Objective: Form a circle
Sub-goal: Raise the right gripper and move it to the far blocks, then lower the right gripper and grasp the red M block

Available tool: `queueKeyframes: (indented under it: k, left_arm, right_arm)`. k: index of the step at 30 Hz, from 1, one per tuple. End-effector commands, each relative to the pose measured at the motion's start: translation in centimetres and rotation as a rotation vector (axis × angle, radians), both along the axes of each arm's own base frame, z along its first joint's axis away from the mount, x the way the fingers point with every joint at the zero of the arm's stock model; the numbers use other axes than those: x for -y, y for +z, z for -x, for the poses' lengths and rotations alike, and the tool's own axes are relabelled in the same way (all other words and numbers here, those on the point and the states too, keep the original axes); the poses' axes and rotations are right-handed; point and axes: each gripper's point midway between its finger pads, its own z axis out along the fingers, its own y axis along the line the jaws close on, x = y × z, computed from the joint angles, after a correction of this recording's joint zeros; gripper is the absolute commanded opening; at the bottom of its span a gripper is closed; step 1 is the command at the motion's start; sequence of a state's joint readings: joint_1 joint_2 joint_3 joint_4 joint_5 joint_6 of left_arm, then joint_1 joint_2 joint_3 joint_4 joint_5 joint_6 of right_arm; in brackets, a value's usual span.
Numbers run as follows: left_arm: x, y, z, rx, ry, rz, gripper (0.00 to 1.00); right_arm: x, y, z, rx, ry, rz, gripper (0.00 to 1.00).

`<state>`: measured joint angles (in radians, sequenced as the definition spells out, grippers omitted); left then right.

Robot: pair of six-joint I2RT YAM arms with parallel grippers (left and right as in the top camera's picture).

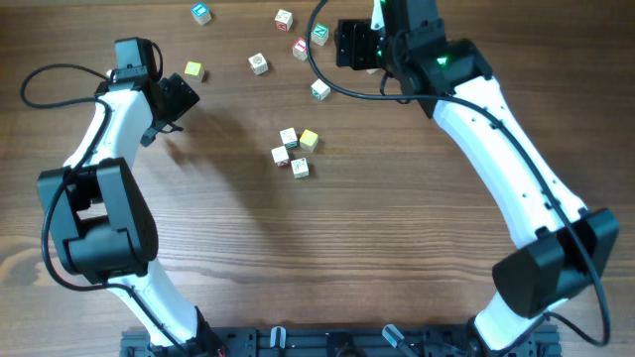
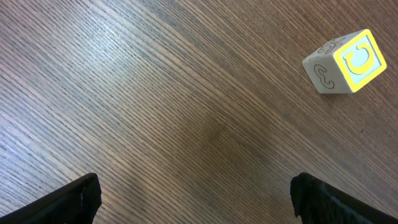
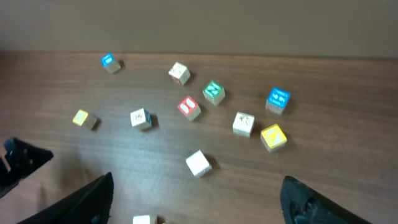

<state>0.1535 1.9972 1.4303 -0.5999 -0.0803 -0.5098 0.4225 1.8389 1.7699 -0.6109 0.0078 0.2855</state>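
- Found the circle (image 1: pixel 293 152) near the middle of the surface (image 1: pixel 397 248), between the two arms and well apart from both claws.
- Made out four or five tiny cubes in it, packed close, some touching; placed the pale yellow cube (image 1: pixel 309 140) at its 2 o'clock; could not read the marks on the white faces beyond hints of red and green.
- Saw the left claw (image 1: pixel 174 99) at 10 o'clock from the circle, close over bare wood.
- From the left wrist view, found that claw spread wide, its fingers (image 2: pixel 78 199) at the two bottom corners, only wood grain between them.
- Spotted a yellow-faced cube (image 2: pixel 345 62) at 1 o'clock of the left claw, near but not touching.
- Noted a white cube (image 1: pixel 319 90) at 1 o'clock from the circle, between it and the right claw.
- Saw the right claw (image 1: pixel 352 45) farther out along that line, raised off the surface; from its wrist view, found it spread wide, gripping nothing.
- Beyond it, counted loose cubes scattered apart: a red cube (image 3: pixel 189 107) just beside a green cube (image 3: pixel 214 92), a blue-topped cube (image 3: pixel 278 99) near a yellow-topped cube (image 3: pixel 273 137) at 2 o'clock.
- Farthest, picked out a far blue cube (image 1: pixel 201 13) at 11 o'clock, near the surface's far edge.
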Motion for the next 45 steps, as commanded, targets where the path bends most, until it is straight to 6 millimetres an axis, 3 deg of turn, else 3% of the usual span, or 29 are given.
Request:
queueKeyframes:
  k: [1, 3, 7, 11, 13, 17, 19, 25, 28, 32, 36, 39, 41, 45]
  left_arm:
    - [-0.1, 1.1, -0.4, 0.027, -0.006, -0.006, 1.0]
    - [-0.1, 1.1, -0.4, 0.027, -0.006, -0.006, 1.0]
    - [-0.1, 1.1, -0.4, 0.027, -0.006, -0.006, 1.0]
    - [-0.1, 1.1, -0.4, 0.027, -0.006, -0.006, 1.0]
    - [-0.1, 1.1, -0.4, 0.027, -0.006, -0.006, 1.0]
    - [-0.1, 1.1, -0.4, 0.027, -0.006, -0.006, 1.0]
    - [-0.1, 1.1, -0.4, 0.027, -0.006, -0.006, 1.0]
    - [-0.1, 1.1, -0.4, 0.027, -0.006, -0.006, 1.0]
    - [-0.1, 1.1, -0.4, 0.027, -0.006, -0.006, 1.0]
    - [-0.1, 1.1, -0.4, 0.027, -0.006, -0.006, 1.0]
    - [-0.1, 1.1, -0.4, 0.027, -0.006, -0.006, 1.0]
    - [-0.1, 1.1, -0.4, 0.027, -0.006, -0.006, 1.0]
    - [-0.1, 1.1, -0.4, 0.027, -0.006, -0.006, 1.0]
    - [-0.1, 1.1, -0.4, 0.027, -0.006, -0.006, 0.99]
  right_arm:
    - [-1.0, -5.3, -2.0, -0.062, 0.009, 0.04, 0.88]
    - [-1.4, -8.5, -2.8, -0.103, 0.002, 0.048, 0.88]
    - [-2.4, -16.7, -4.4, -0.209, -0.048, 0.031, 0.88]
    - [-3.1, -21.8, -4.6, -0.295, -0.125, -0.026, 0.88]
    - [-4.1, -22.9, -4.5, -0.307, -0.136, -0.057, 0.88]
    - [-6.0, -23.2, -4.3, -0.276, -0.125, -0.053, 0.86]
    - [-5.2, -23.7, -4.4, -0.261, -0.219, -0.022, 0.84]
    - [-4.2, -24.7, -3.8, -0.297, -0.33, -0.024, 0.64]
    - [-2.7, -25.1, -3.5, -0.306, -0.362, 0.034, 0.64]
    - [-1.5, -25.6, -2.8, -0.336, -0.32, 0.114, 0.61]
    - [-2.3, -23.3, -4.4, -0.22, -0.152, 0.201, 0.61]
    - [-2.6, -22.9, -4.8, -0.189, -0.114, 0.224, 0.6]
    - [-2.6, -22.9, -4.9, -0.188, -0.116, 0.219, 0.4]
    - [-2.6, -22.1, -4.8, -0.181, -0.114, 0.216, 0.17]
